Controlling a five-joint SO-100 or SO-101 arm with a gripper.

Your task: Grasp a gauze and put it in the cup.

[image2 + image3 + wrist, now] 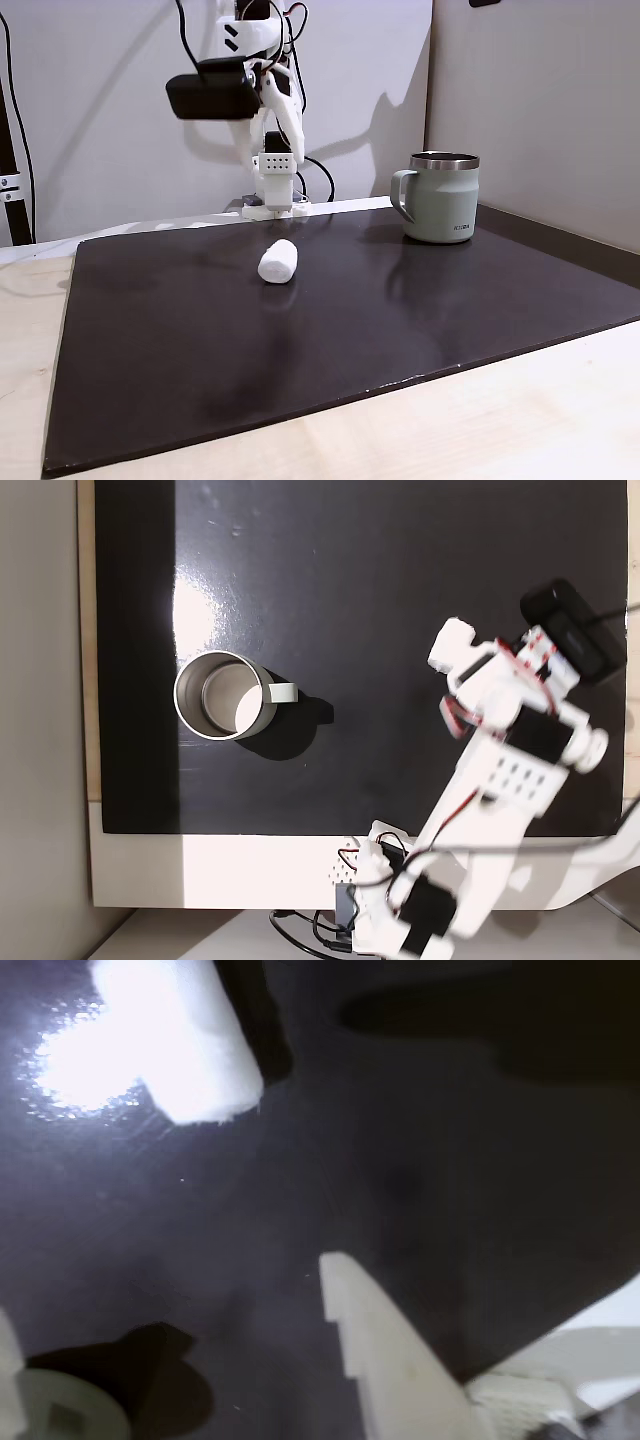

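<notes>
Reaching down onto the gauze is the step in hand, and doing it well means keeping the roll centred between the jaws before they close. Taking the dark mat point(400, 320) as the landmark: the arm point(270, 120) stands at its far edge in a fixed view, raised well above it with the wrist camera housing held high. The cup point(438, 198) sits upright on the mat's far right part, mouth open, well apart from everything else. The gauze point(279, 261) lies on its side near the mat's middle, just in front of the arm's base. In the wrist view the gripper point(190, 1360) is spread wide and empty, and the gauze point(185, 1045) sits ahead at the upper left, off-centre. My judgement: swing toward it, straddle the roll, then descend.
</notes>
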